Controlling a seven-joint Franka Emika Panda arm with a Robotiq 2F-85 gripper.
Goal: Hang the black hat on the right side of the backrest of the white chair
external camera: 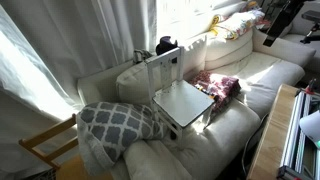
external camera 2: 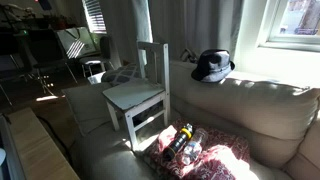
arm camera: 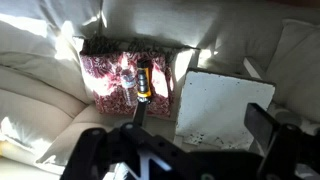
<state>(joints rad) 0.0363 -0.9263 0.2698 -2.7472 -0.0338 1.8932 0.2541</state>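
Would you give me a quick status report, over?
Gripper open, empty. Black hat on sofa back, near white chair, not hung. Bottle on cloth beside chair.

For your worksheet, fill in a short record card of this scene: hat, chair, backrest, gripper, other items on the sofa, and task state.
hat: black hat lies on top of the sofa's back, apart from the chair
chair: white chair stands upright on the sofa seat
backrest: backrest bare, nothing hung on it
gripper: gripper open and empty, shown in the wrist view
other items: red patterned cloth beside the chair, with a clear bottle on it; grey patterned cushion
task state: hat not yet hung
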